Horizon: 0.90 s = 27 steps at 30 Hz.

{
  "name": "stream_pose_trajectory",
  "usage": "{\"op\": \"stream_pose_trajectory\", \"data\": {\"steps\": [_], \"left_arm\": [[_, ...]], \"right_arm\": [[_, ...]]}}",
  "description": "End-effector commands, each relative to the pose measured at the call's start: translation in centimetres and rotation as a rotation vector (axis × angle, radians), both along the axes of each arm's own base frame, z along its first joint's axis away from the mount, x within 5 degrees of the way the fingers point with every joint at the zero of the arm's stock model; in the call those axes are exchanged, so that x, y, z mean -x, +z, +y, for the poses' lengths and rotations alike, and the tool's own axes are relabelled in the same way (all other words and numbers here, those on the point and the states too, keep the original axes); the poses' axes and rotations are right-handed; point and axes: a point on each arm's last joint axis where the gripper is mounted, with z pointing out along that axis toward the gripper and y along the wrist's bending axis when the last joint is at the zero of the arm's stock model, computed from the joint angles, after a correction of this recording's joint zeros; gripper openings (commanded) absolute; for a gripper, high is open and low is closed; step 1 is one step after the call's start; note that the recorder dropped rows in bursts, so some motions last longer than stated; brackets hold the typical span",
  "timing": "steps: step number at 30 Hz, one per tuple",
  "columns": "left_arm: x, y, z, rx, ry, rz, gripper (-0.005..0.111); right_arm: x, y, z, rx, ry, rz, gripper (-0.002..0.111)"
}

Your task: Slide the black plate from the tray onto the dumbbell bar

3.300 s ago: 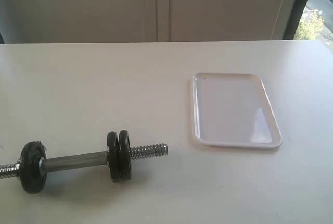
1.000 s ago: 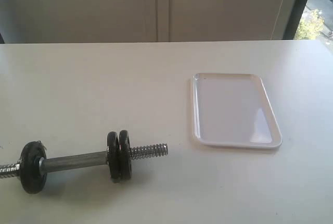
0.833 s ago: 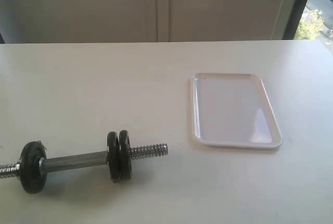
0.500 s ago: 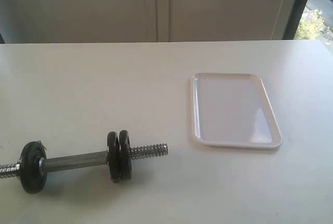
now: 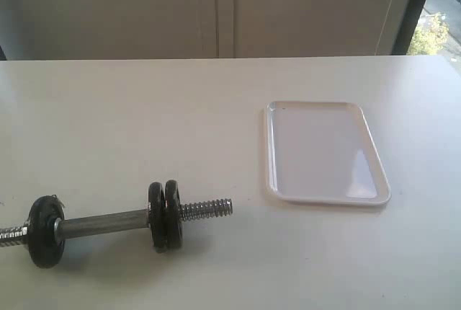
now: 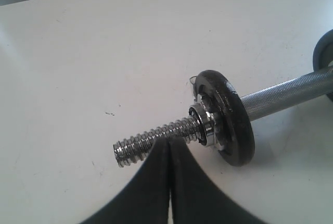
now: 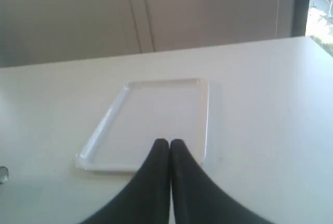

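The dumbbell bar (image 5: 108, 220) lies on the white table at the front left, carrying one black disc (image 5: 45, 231) at its left and two black plates (image 5: 165, 216) side by side near its right threaded end (image 5: 207, 208). The white tray (image 5: 324, 153) at the right holds nothing. Neither gripper shows in the exterior view. In the left wrist view my left gripper (image 6: 170, 141) is shut, its tips just in front of the bar's threaded end (image 6: 156, 136) beside a black disc (image 6: 227, 117). My right gripper (image 7: 169, 143) is shut, with the tray (image 7: 151, 120) behind it.
The white table (image 5: 144, 122) runs back to a beige wall with a vertical seam (image 5: 225, 7). A window strip with greenery (image 5: 436, 14) shows at the far right.
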Motion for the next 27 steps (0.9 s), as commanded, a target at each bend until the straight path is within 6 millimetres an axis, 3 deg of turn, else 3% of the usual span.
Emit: {"op": "stream_pose_trajectory", "data": {"steps": [1,13,20,27], "left_arm": [[0.02,-0.07,-0.05,0.012,-0.005,-0.003,0.0],[0.02,-0.07,-0.05,0.012,-0.005,-0.003,0.0],[0.02,-0.07,-0.05,0.012,-0.005,-0.003,0.0],[0.02,-0.07,-0.05,0.012,-0.005,-0.003,0.0]], "right_arm": [[-0.04,-1.39,-0.19,0.046,-0.02,0.048,0.0],[-0.02,-1.59,-0.47,0.077,-0.063,0.068,0.0],[-0.02,-1.59,-0.47,0.228,-0.031,0.05,0.0],[-0.02,-1.59,-0.47,0.212,-0.034,0.052,0.0]]}}
